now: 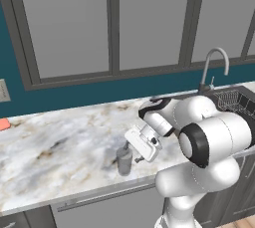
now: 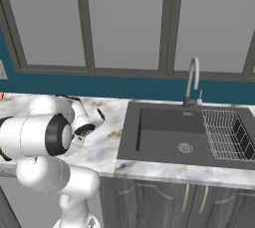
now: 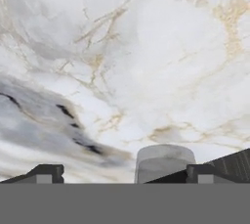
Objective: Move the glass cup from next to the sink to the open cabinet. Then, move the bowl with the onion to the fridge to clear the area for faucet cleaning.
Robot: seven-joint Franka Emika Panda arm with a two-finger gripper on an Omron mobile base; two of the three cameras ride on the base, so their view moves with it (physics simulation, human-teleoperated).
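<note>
The glass cup (image 1: pixel 124 161), a small grey translucent tumbler, stands upright on the marble counter (image 1: pixel 60 142) near its front edge, left of the sink (image 2: pixel 169 132). My gripper (image 1: pixel 130 153) hangs just above and beside it, open and holding nothing. In the hand view the cup (image 3: pixel 164 163) rises at the bottom between the spread fingertips (image 3: pixel 46 174), closer to the right one. The silver faucet (image 2: pixel 191 80) arches behind the sink. The bowl, the onion, the fridge and the open cabinet are out of view.
A wire rack (image 2: pixel 226 132) sits in the sink's right side. An orange object (image 1: pixel 2 124) lies at the counter's far left. Grey panels with dark frames (image 1: pixel 64 23) line the wall above. Dark base cabinets (image 2: pixel 164 202) stand below the counter.
</note>
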